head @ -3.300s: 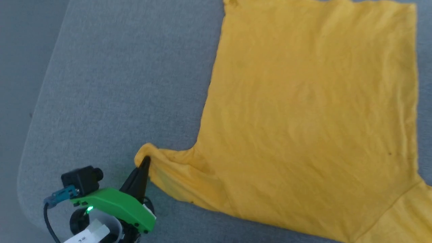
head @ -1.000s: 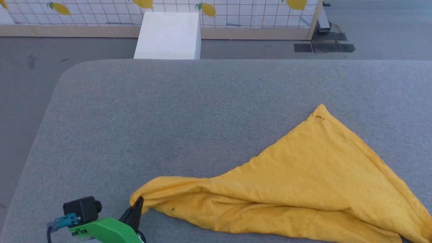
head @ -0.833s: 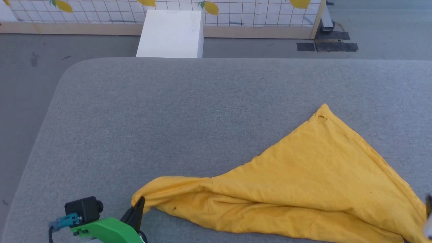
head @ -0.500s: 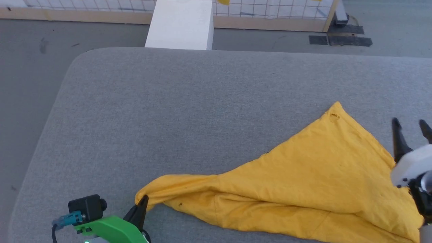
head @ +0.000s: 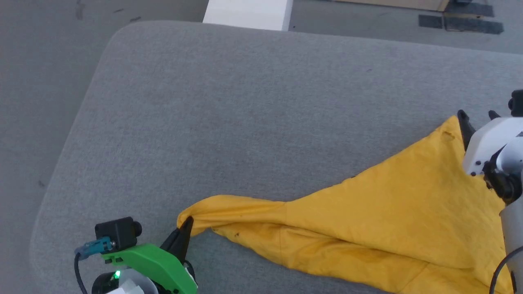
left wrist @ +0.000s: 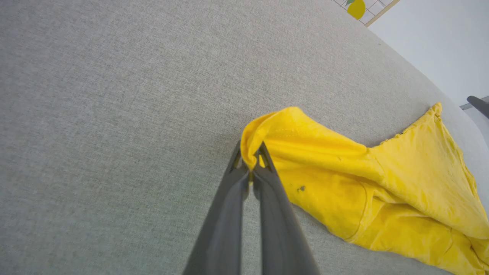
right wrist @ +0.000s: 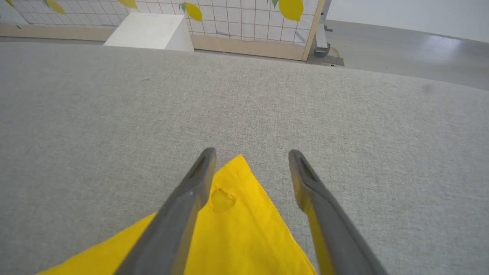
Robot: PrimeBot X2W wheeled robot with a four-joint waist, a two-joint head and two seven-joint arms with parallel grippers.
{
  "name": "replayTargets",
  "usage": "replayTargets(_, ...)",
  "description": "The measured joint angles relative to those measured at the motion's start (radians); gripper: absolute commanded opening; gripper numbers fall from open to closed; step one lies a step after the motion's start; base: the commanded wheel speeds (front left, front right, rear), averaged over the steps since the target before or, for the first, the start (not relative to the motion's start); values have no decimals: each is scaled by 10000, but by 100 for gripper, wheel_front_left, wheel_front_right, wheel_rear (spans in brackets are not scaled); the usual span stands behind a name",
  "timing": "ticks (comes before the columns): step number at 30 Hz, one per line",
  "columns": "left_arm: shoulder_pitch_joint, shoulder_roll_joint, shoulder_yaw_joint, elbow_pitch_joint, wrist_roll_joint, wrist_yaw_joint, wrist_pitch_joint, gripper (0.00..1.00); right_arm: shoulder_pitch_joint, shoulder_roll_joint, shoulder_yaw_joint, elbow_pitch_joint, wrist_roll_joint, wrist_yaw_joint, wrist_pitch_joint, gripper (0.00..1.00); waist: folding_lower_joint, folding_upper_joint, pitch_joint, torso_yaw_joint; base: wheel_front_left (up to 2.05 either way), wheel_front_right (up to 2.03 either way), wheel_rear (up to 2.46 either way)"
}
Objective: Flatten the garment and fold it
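Observation:
The garment (head: 384, 216), a mustard-yellow T-shirt, lies bunched in a rough triangle on the grey cushioned surface (head: 229, 106), plain side up. My left gripper (head: 187, 223) is shut on the garment's near-left tip, and the left wrist view shows the cloth (left wrist: 344, 172) pinched between the left gripper's tips (left wrist: 250, 156). My right gripper (head: 476, 115) stands open over the far pointed corner. In the right wrist view that corner (right wrist: 237, 206), with a small hole in it, lies between the spread fingers (right wrist: 183, 206) of the right gripper (right wrist: 250, 154).
The grey surface has a rounded far-left corner (head: 122, 32) with grey floor (head: 36, 73) beyond it. A white box (head: 249, 12) stands past the far edge. A lemon-patterned grid screen (right wrist: 244, 19) on a wooden frame stands behind it.
The right gripper has moved up to the garment's far corner. The head camera has tilted down and turned. The left gripper keeps its hold.

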Motion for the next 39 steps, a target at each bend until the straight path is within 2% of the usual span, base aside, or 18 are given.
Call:
replayTargets(8, -270, -173, -169, 226, 0, -163, -174, 0, -1278, -61, -938, 1584, -1041, 0, 2416, 100, 0, 0, 616, 625, 0, 0, 0)
replayTargets(9, -273, -188, -188, 261, 0, -165, -184, 0, -1349, -42, -1030, 1687, -1231, 0, 2811, 72, 1, 0, 673, 693, 0, 0, 0)
replayTargets(10, -279, -194, -201, 291, 0, -167, -209, 0, -1418, -33, -1078, 1708, -1356, 0, 3099, 38, 1, 0, 713, 743, 0, 0, 0)
replayTargets(12, -299, -199, -217, 349, 0, -192, -242, 0, -1651, -35, -1147, 1691, -1674, 0, 3774, 9, 0, 0, 781, 838, 0, 0, 0)
replayTargets(13, -301, -203, -219, 376, 0, -194, -247, 0, -1707, -8, -1149, 1639, -1770, 0, 3962, 0, 1, 0, 794, 864, 0, 0, 0)
replayTargets(17, -299, -215, -224, 428, -2, -192, -247, 0, -1558, 268, -1149, 1329, -1806, 0, 3969, 0, 1, 0, 696, 833, 0, 0, 0)
replayTargets(21, -292, -209, -159, 460, -2, -148, -265, 0, -751, 506, -1296, 696, -1528, 0, 2495, 0, 1, 0, 436, 672, 0, 0, 0)
replayTargets(29, 49, -25, 2, 397, -12, 35, -196, 0, 1555, 1386, -1233, -1216, -19, 0, -105, 0, 1, 0, -329, -68, 0, 0, 0)
replayTargets(33, 204, 56, 117, 280, -21, 142, -209, 0, 3119, 1753, -1615, -2621, 715, 0, -763, 0, 1, 0, -704, -542, 0, 0, 0)
replayTargets(39, 281, 58, 151, 274, 4, 201, -443, 0, 5518, 2036, -2178, -4456, 1373, 0, -859, 0, 0, 0, -1256, -1121, 0, 0, 0)
